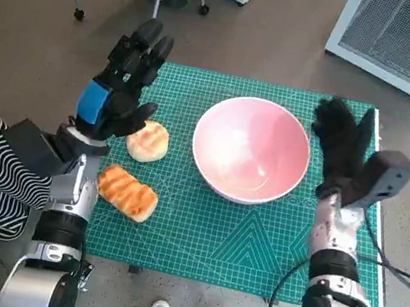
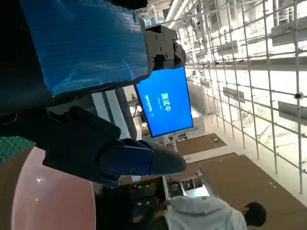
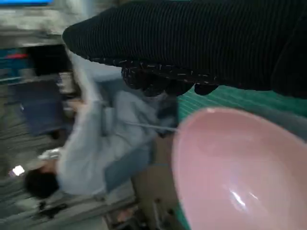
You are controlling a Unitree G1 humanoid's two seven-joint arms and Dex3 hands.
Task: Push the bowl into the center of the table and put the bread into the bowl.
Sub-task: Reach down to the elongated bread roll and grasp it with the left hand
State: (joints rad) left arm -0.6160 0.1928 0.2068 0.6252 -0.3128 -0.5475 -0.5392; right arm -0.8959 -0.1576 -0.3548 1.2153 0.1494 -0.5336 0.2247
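A: Where is the bowl [image 1: 252, 149] now?

B: Near the middle of the green gridded cutting mat [image 1: 253, 241], slightly towards two o'clock. It is round, smooth and glossy pink, and holds nothing.

A: And the bread?

B: There are two pieces, both on the mat at about nine o'clock from the bowl. The round bun [image 1: 147, 141] is pale with a toasted top. The oblong loaf [image 1: 128, 192] is golden, ridged and crusty, and lies just beside the bun at its six o'clock.

A: What are the hands doing?

B: The left hand [image 1: 123, 83], black with blue tape, hangs above the bun with its fingers spread, holding nothing. The right hand [image 1: 339, 145], in knitted glove, stands at the bowl's three o'clock rim, fingers extended and empty; I cannot tell if it touches.
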